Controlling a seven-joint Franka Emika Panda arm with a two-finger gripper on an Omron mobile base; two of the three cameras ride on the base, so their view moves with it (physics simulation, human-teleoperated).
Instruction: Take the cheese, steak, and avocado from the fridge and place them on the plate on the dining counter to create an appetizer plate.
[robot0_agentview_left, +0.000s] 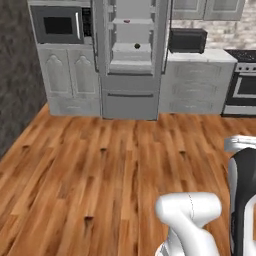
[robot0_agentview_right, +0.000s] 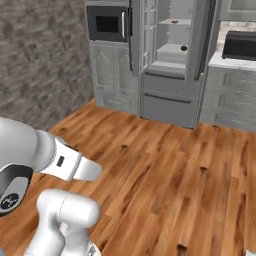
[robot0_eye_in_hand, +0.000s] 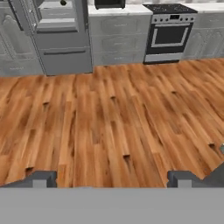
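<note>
A white arm (robot0_agentview_left: 190, 215) rises folded close to the base, hand aimed forward and down over bare wooden floor (robot0_eye_in_hand: 109, 118). Its fingers (robot0_eye_in_hand: 43, 178) stand wide apart, empty. Far ahead, the fridge (robot0_agentview_left: 131, 60) is open; the avocado (robot0_agentview_left: 137, 46) sits on a shelf, the steak (robot0_agentview_right: 174, 21) one shelf higher.

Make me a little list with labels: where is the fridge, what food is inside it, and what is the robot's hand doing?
fridge: across the wooden floor, doors open
steak: small red bit on an upper shelf
avocado: dark ball on the shelf below
cheese: too small to tell
gripper: open, holding nothing, above the floor
next to fridge: microwave on one side, stove further along on the other
</note>
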